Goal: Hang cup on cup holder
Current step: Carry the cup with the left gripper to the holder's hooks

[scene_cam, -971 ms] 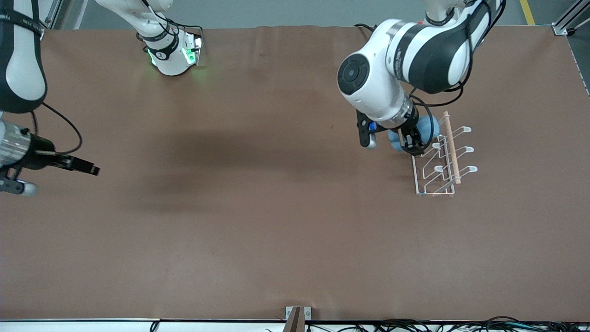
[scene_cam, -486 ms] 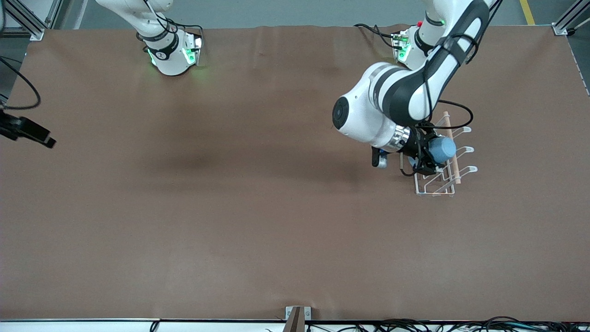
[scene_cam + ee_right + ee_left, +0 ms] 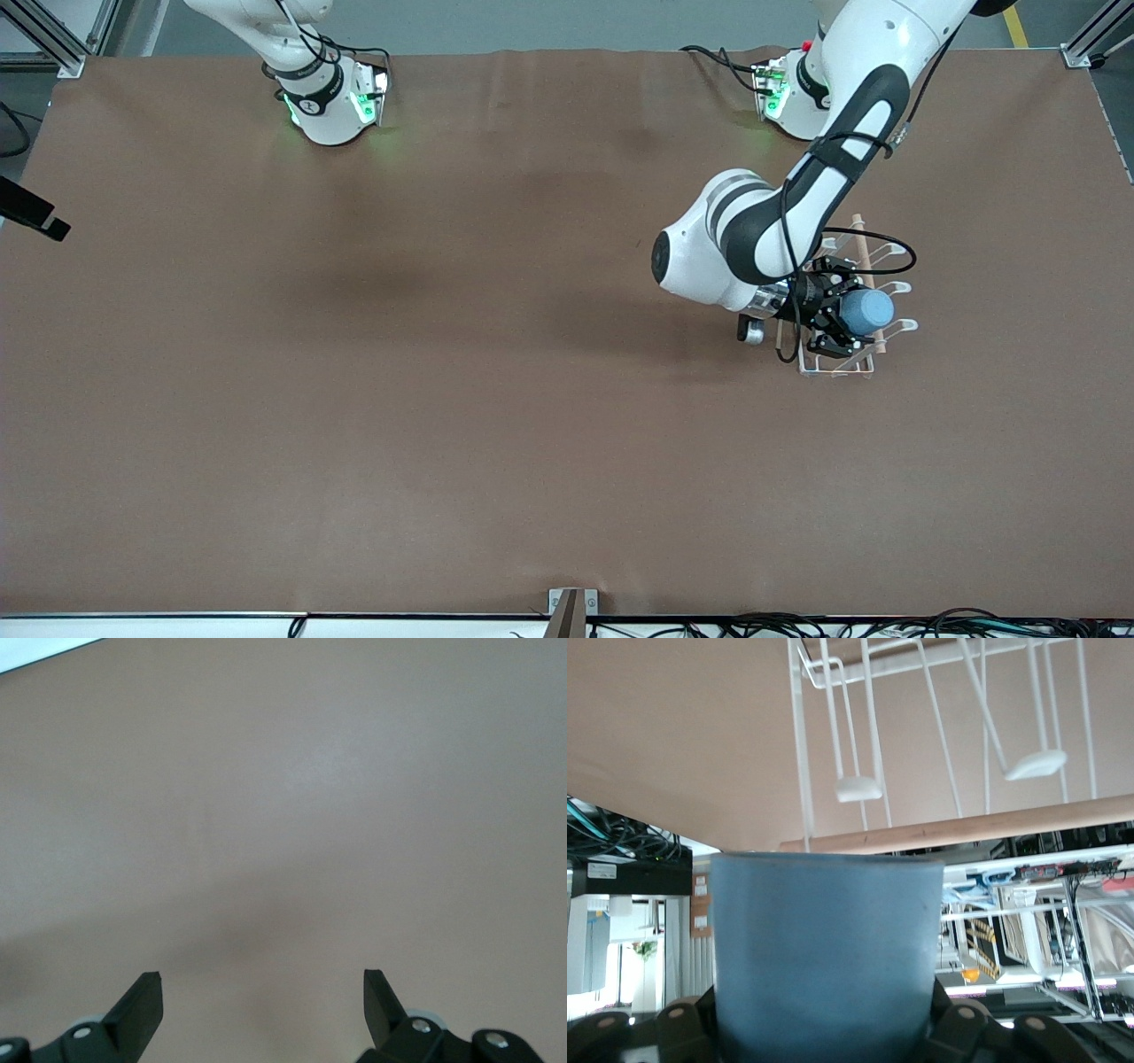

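The cup [image 3: 866,312] is a small light-blue tumbler held on its side in my left gripper [image 3: 837,317], which is shut on it. It hangs over the cup holder [image 3: 833,370], a white wire rack with a wooden rod [image 3: 858,232], above the prongs at the rack's end nearer the front camera. In the left wrist view the cup [image 3: 824,957] fills the lower middle between the fingers [image 3: 957,1028], with the rod [image 3: 992,826] and prong tips [image 3: 858,788] just past it. My right gripper [image 3: 263,992] is open and empty over bare table at the right arm's end [image 3: 35,217].
The brown table [image 3: 443,399] is bare apart from the rack. Both arm bases stand along the table's edge farthest from the front camera. A black cable [image 3: 877,239] loops from the left wrist over the rack.
My left arm has carried the cup along the rack toward the front camera and turned it on its side over the nearer prongs. My right arm has drawn back to the table's edge.
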